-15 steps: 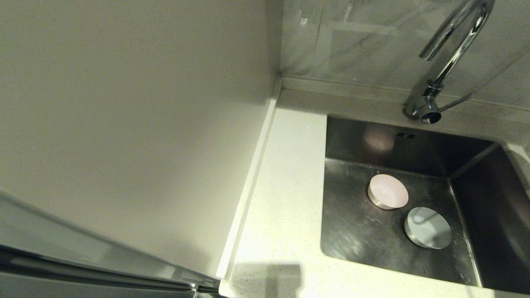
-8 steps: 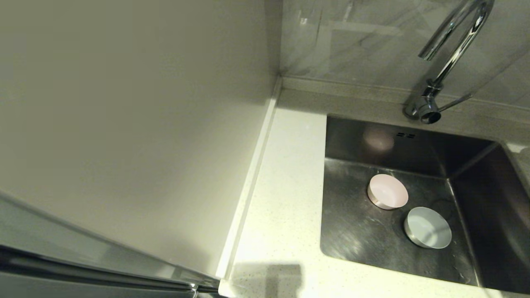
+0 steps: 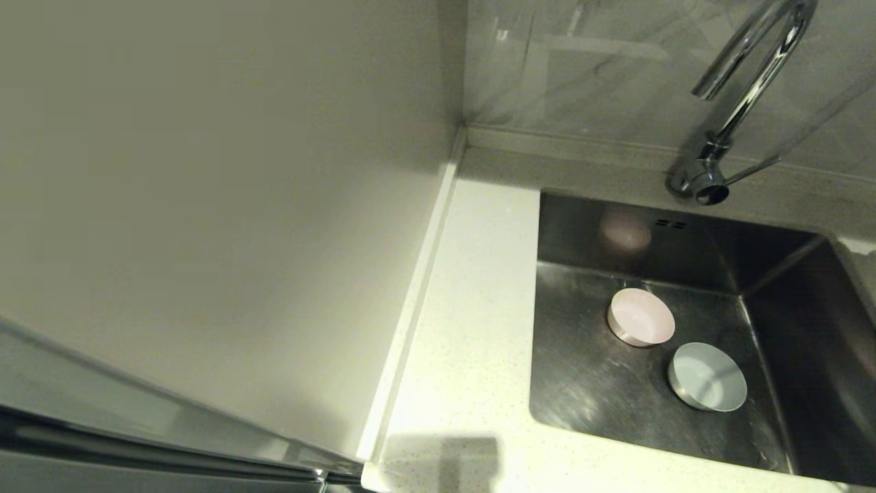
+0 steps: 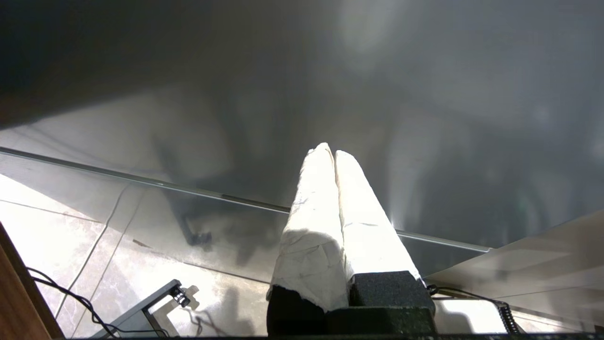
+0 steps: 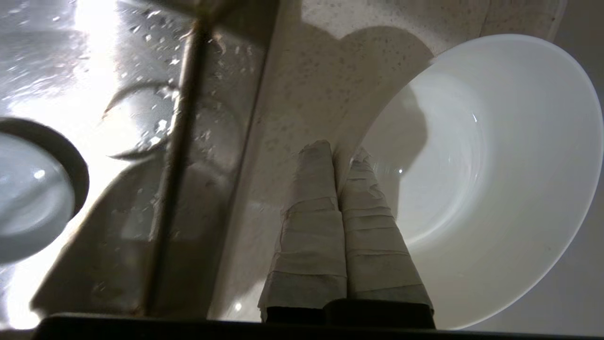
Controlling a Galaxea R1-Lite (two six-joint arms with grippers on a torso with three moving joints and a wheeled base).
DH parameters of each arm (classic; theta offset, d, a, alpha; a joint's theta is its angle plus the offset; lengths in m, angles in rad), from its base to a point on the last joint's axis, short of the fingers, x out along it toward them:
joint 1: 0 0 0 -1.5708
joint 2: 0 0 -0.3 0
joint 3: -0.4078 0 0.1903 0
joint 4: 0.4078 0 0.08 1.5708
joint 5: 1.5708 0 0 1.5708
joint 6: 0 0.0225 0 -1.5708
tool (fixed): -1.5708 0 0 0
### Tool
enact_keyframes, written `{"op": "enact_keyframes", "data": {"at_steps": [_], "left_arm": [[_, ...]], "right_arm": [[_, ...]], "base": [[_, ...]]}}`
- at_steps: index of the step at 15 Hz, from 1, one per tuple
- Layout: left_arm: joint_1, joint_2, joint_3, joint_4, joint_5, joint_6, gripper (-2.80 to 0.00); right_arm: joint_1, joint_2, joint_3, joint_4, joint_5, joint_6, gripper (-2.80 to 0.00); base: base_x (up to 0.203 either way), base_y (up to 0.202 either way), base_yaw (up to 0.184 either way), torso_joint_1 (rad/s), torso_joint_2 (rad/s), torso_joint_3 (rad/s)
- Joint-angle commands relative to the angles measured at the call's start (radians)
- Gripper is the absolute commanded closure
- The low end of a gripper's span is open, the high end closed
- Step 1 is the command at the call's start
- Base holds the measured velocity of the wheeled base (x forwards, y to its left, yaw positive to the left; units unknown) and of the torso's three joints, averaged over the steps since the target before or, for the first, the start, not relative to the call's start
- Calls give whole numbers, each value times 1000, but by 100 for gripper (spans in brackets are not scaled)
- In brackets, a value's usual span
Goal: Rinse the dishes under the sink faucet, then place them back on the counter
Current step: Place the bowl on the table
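In the head view a pale pink bowl (image 3: 640, 317) and a pale blue bowl (image 3: 707, 376) stand upright on the floor of the steel sink (image 3: 588, 233), below the chrome faucet (image 3: 749, 75). Neither gripper shows in the head view. In the right wrist view my right gripper (image 5: 337, 151) is shut on the rim of the white bowl (image 5: 495, 165), one finger inside and one outside. The bowl is over the speckled counter (image 5: 306, 85) beside the sink's edge (image 5: 188, 141); whether it rests there I cannot tell. My left gripper (image 4: 330, 150) is shut and empty, parked low.
The faucet's thin lever (image 3: 753, 170) points right at the tap's base. A strip of counter (image 3: 472, 308) runs left of the sink, bounded by a cream wall panel (image 3: 205, 205). A steel cabinet front (image 4: 424, 94) faces the left gripper.
A shadow that lay over the pale blue bowl a second ago has shifted but still falls on it. Both bowls in the sink have stayed put.
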Motion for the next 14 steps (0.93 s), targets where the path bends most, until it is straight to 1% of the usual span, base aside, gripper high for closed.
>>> {"op": "enact_keyframes", "data": {"at_steps": [1, 3, 5, 7, 8, 11, 14], "left_arm": [[1, -3, 0, 0, 0, -1, 0], [1, -5, 0, 0, 0, 0, 0], [1, -3, 0, 0, 0, -1, 0], [-1, -3, 0, 0, 1, -1, 0], [1, -4, 0, 0, 0, -1, 0], [-1, -3, 0, 0, 0, -1, 0], [-1, -3, 0, 0, 1, -1, 0]], "right_arm": [[0, 47, -1, -21, 0, -4, 0], [0, 61, 5, -21, -12, -6, 0], [0, 75, 13, -25, -37, -48, 0], [0, 81, 17, -51, -42, -55, 0], [0, 83, 17, -61, -42, -53, -280], [0, 78, 10, -84, -40, -47, -280], [1, 53, 12, -126, -36, -23, -280]], "base": [[0, 0, 0, 0, 0, 0], [0, 0, 0, 0, 0, 0], [0, 0, 0, 0, 0, 0], [0, 0, 0, 0, 0, 0], [0, 0, 0, 0, 0, 0], [0, 0, 0, 0, 0, 0], [0, 0, 0, 0, 0, 0]]}}
